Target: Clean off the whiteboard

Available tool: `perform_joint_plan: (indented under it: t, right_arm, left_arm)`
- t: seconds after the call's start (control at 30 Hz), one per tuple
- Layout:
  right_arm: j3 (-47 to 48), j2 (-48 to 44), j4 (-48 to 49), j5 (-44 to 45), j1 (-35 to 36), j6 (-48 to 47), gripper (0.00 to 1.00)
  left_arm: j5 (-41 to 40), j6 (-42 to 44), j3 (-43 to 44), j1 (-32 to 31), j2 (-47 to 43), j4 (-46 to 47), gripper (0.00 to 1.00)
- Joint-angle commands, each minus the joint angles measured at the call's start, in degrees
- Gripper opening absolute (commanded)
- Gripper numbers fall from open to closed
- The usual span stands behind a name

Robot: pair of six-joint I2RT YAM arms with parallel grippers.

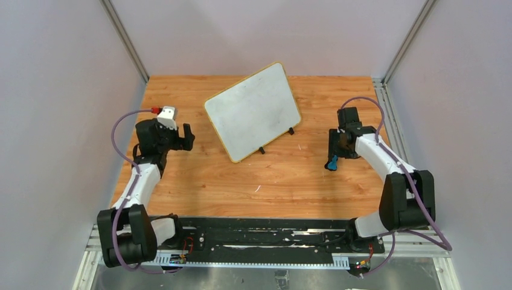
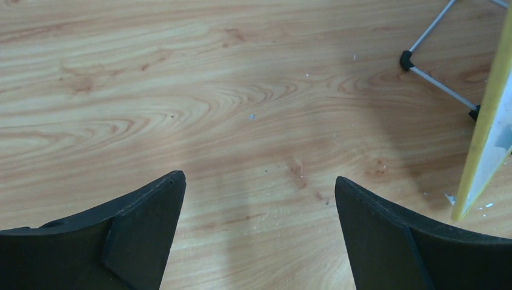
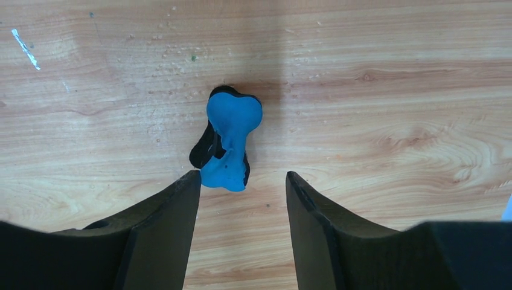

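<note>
The whiteboard has a yellow frame and stands tilted on black feet at the middle back of the wooden table; its surface is smudged grey-white with no writing. Its yellow edge shows at the right of the left wrist view. My left gripper is open and empty, left of the board. My right gripper is open, right of the board. A small blue and black eraser lies on the table just beyond its fingertips, also in the top view.
The board's wire stand with black feet rests on the table behind its edge. Grey walls with metal posts close in the table at the back and sides. A black rail with cables runs along the near edge.
</note>
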Motion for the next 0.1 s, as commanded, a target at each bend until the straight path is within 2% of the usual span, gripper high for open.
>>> perform_joint_plan:
  t: [0.0, 0.07]
  right_arm:
    - [-0.9, -1.6, 0.9, 0.72, -0.84, 0.52, 0.54]
    - [-0.87, -1.51, 0.85, 0.54, -0.85, 0.52, 0.54]
  left_arm:
    - [-0.8, 0.47, -1.05, 0.53, 0.29, 4.02, 0.98]
    - [-0.78, 0.24, -1.42, 0.6, 0.14, 4.41, 0.98]
